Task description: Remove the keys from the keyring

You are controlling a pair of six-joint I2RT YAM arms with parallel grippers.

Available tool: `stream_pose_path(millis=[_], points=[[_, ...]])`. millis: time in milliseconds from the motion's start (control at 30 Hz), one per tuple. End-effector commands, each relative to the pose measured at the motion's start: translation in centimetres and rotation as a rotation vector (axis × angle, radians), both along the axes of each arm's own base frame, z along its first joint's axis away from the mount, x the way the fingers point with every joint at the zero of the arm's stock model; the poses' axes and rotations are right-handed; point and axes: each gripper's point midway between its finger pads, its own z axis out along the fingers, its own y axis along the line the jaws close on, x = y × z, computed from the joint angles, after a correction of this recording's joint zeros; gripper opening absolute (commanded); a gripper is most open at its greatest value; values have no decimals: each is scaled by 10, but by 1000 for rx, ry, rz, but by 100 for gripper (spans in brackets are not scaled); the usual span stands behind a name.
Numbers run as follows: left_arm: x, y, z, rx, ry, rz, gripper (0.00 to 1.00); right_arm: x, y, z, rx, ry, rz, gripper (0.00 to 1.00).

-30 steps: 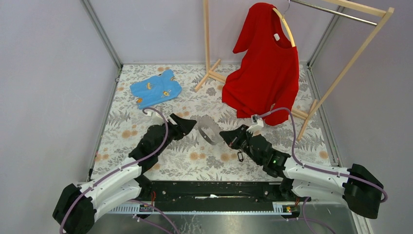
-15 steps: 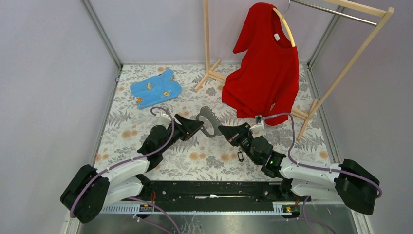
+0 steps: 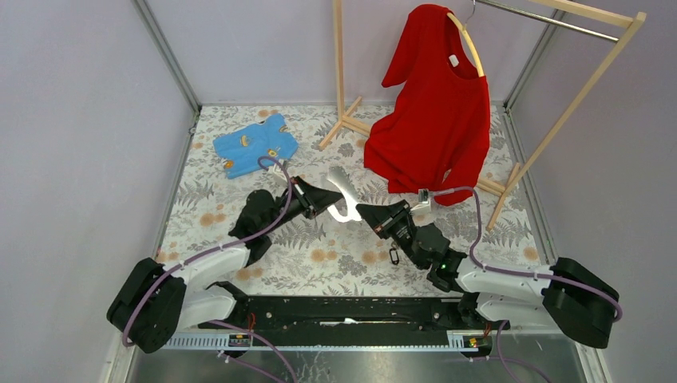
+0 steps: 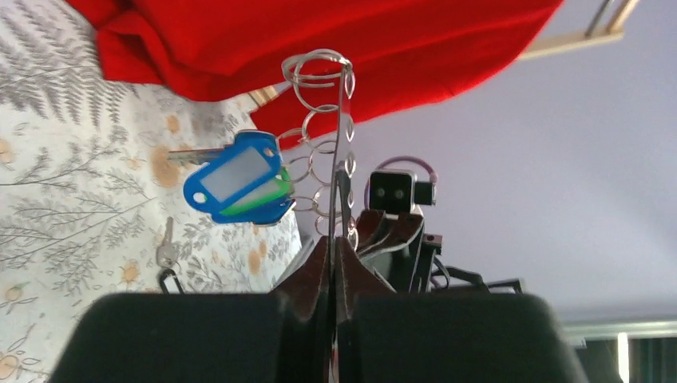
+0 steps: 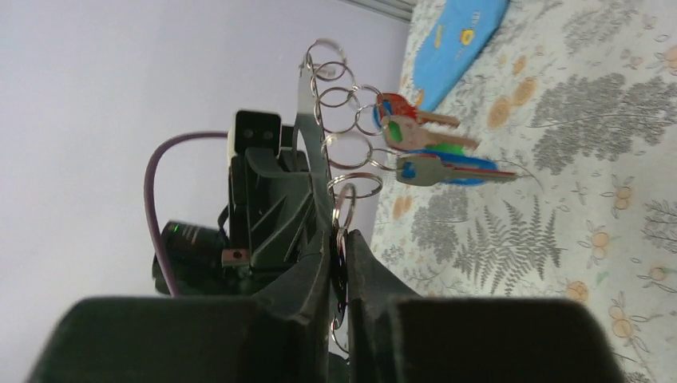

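both end effectors are clamped narrow on the same thing: left end effector (image 4: 335,252) and right end effector (image 5: 341,249) each pinch the thin silvery sheet-metal keyring plate (image 3: 347,196), held edge-on in the air between them, above the fern-print cloth worktop (image 3: 319,257). can't tell whether the right one has the plate edge or one of the wire split rings (image 5: 331,105).

the small metal keys with blue, green and red plastic heads (image 5: 435,169) hang off rings on the plate's edge, next to a glossy blue plastic tag with a white label window (image 4: 235,177). one loose silvery key (image 4: 165,251) lies on the worktop by a dark loop.

risks, as i judge them:
- plate is thin, smooth, hard: pulling in opposite directions could slip or twist it out of a grip
- springy rings, tiny keys: hard to catch, likely to snag
- keys swing freely, so a jerk shifts them
- a freed key could drop into the busy cloth pattern
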Motion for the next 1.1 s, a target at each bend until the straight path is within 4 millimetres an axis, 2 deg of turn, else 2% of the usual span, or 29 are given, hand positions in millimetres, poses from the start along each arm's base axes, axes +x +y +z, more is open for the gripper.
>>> stream_pose_path(millis=[0,67,167,200,300,500,600,700,800,1067], points=[[-11,-4,24,77,-58,-170,0,-16,-4,34,14,-133,64,21],[-14,1,20,164,-33,-244,0,-23,-11,30,-36,-185,78,36],[-23,10,26,277,-47,-353,0,-32,-25,28,-126,-269,82,57],[-24,12,29,318,-58,-379,0,-34,-30,24,-181,-292,83,61],[-35,19,38,426,-72,-467,0,-42,-45,36,-297,-436,77,69],[-63,21,74,440,-132,-640,0,-65,-52,50,-452,-759,141,68],[-71,18,87,443,-161,-664,0,-79,-47,60,-453,-897,187,59],[-90,5,97,421,-178,-734,0,-95,-38,66,-427,-1015,253,53],[-102,-5,104,423,-191,-762,0,-106,-33,71,-406,-1087,289,51],[-111,-15,125,400,-187,-777,0,-130,-31,72,-441,-1217,364,45]])
